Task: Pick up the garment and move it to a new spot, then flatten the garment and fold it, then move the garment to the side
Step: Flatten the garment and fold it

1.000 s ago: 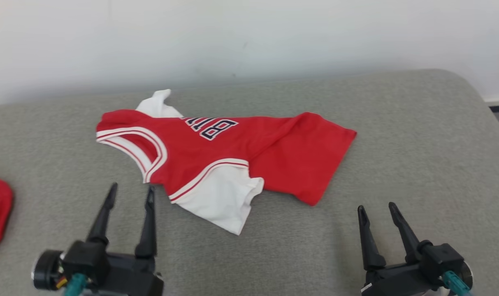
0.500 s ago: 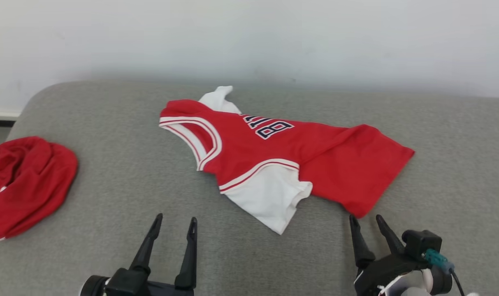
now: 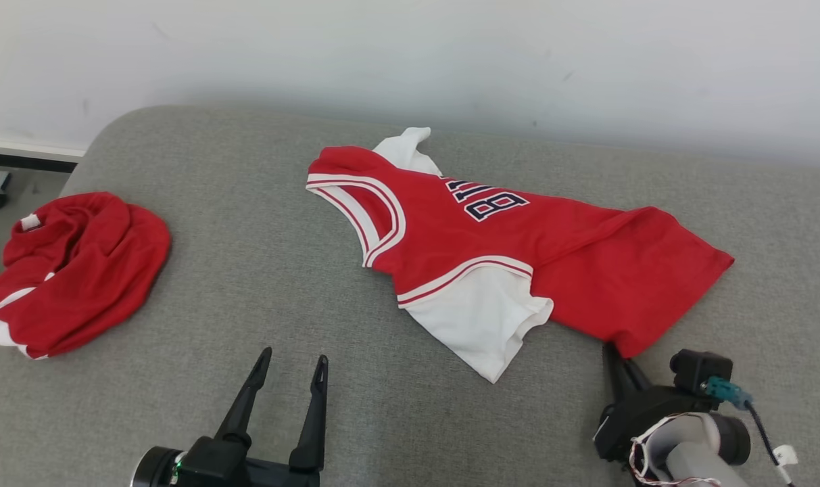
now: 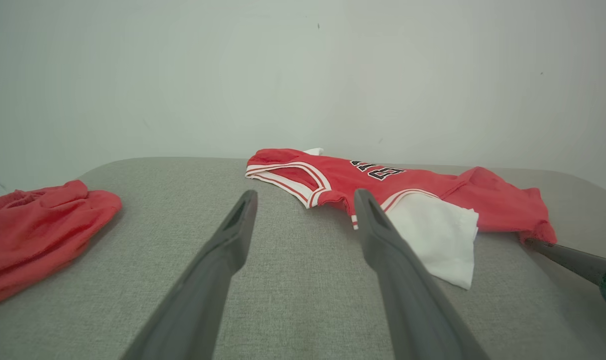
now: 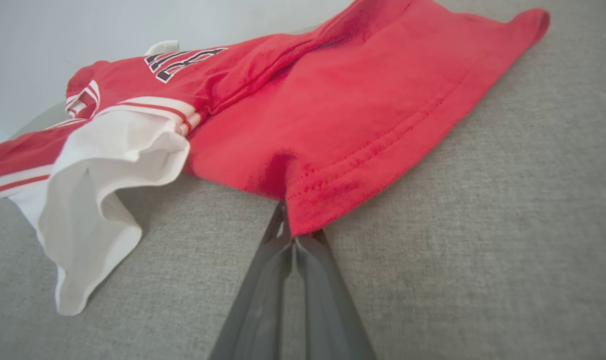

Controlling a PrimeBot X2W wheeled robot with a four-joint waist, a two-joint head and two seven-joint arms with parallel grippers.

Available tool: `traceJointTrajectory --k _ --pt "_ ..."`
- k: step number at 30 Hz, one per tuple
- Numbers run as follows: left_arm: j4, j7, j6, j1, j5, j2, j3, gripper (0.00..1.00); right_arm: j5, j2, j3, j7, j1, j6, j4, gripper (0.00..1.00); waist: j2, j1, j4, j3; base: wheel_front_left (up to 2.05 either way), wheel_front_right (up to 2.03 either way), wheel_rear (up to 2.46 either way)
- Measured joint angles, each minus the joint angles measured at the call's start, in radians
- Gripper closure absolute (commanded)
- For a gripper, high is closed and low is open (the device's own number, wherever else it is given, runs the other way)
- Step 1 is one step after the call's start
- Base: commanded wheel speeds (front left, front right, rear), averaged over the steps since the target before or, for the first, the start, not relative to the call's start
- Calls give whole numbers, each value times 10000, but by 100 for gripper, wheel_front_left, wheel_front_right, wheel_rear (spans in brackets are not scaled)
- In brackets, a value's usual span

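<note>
The garment [image 3: 504, 250] is a red jersey with white sleeves and dark letters, lying spread on the grey cushioned surface [image 3: 213, 237]. My right gripper [image 3: 616, 353] is at its near right hem corner, jaws shut on the red hem. The right wrist view shows that corner of the garment [image 5: 332, 115] pinched at the tips of my right gripper [image 5: 295, 235]. My left gripper [image 3: 291, 358] hovers open over bare cushion, left of the white sleeve. In the left wrist view the garment [image 4: 422, 185] lies just beyond my left gripper [image 4: 303, 197], and the right gripper [image 4: 530, 243] touches its near right corner.
A second red garment [image 3: 78, 270] lies crumpled near the cushion's left edge, also seen as a red heap [image 4: 33, 225] in the left wrist view. A white wall [image 3: 410, 54] runs behind the cushion. Floor shows past the far left corner.
The head camera has swung, shifting the whole picture. My right gripper has come forward to the jersey's hem corner and shut on it. The left gripper stays open.
</note>
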Motion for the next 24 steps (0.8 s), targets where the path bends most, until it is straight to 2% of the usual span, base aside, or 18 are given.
traceJointTrajectory --k 7,15,21,24 --pt "-44 0 -178 17 96 -128 284 0 -351 -928 240 0 207 0 -786 100 0 0 -435 131 0 0 0" --pt "-52 0 -422 -13 102 -276 430 0 -742 -1889 -150 0 937 0 -1768 100 0 0 -1098 188 0 0 0" --pt "56 0 -533 -58 54 -336 355 0 -882 -2351 -418 -2 1793 0 -2412 100 0 0 -1404 154 0 0 0" --pt "178 113 -627 -54 -151 -389 278 0 -650 -2362 -59 4 2266 0 -2410 100 0 0 -1492 126 0 0 0"
